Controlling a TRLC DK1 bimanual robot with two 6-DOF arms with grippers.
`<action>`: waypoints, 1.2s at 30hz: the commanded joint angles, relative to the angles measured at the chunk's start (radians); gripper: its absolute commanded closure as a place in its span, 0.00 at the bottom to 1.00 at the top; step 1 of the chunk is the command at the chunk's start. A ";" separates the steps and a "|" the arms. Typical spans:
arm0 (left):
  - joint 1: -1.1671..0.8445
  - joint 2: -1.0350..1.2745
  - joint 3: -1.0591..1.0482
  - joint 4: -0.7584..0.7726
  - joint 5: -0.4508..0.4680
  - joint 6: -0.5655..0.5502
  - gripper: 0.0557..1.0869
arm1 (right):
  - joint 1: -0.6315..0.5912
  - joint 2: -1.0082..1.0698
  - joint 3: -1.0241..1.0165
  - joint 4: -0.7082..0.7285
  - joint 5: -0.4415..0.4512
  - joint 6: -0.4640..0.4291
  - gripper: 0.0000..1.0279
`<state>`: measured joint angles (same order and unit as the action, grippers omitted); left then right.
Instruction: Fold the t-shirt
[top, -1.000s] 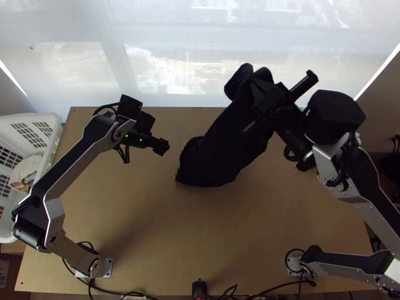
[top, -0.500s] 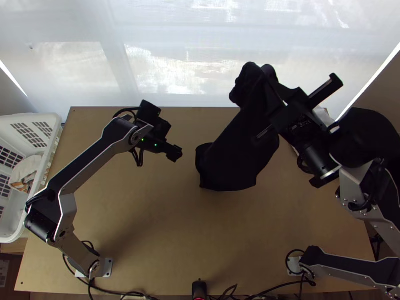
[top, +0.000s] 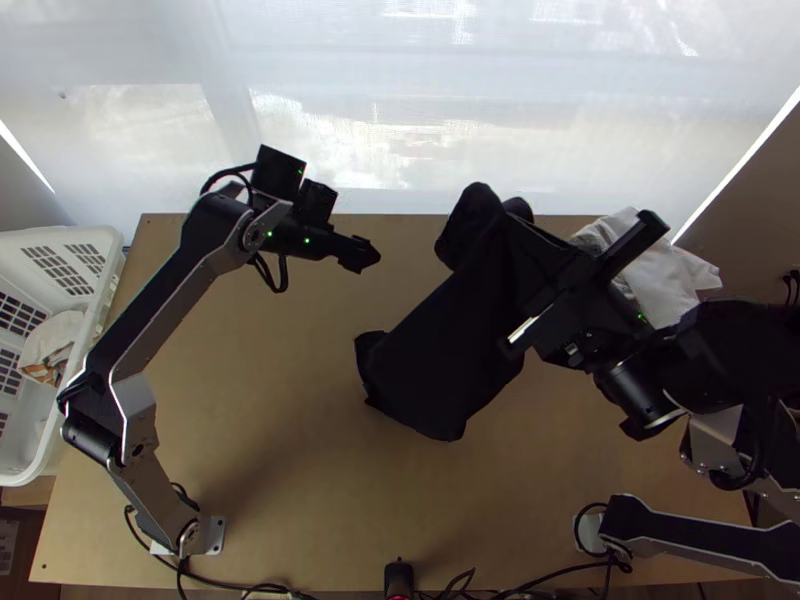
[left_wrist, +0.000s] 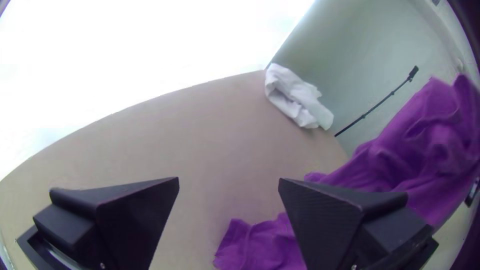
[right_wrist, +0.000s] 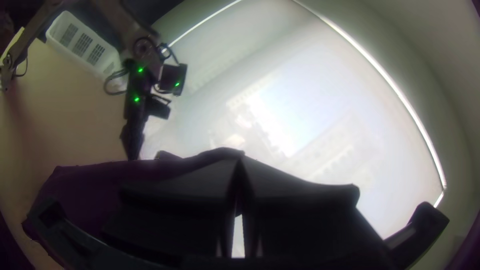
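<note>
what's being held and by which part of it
The shirt, by its raised, bunched end, in the right gripper; sleeve, hem or collar can't be told.

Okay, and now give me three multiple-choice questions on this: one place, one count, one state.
1. Where is the white basket?
A) Right of the table
B) On its middle
C) At its left side

2. How many claws hold the t-shirt?
A) None
B) One
C) Two

3. How is the left claw?
A) Open
B) Shut, empty
C) Shut on cloth

Key:
1 C: the top view shows it there.
2 B: the t-shirt hangs from the right claw; the left claw is away from it.
3 A: the left wrist view shows its fingers apart.
</note>
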<state>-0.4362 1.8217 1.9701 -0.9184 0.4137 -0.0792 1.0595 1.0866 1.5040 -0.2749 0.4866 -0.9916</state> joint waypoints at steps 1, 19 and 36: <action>0.011 0.065 0.286 -0.100 0.119 -0.057 0.06 | 0.037 -0.048 -0.157 -0.035 0.024 0.024 0.97; 0.070 0.031 0.147 -0.162 0.122 -0.005 0.06 | -0.527 -0.011 -0.470 0.005 -0.200 0.149 0.97; -0.018 0.111 0.153 -0.168 0.122 0.015 0.06 | -0.601 -0.498 -0.864 -0.435 -0.221 0.222 0.97</action>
<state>-0.4145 1.9053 2.1239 -1.0817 0.5373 -0.0708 0.4641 0.7635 0.7635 -0.5072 0.2790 -0.8234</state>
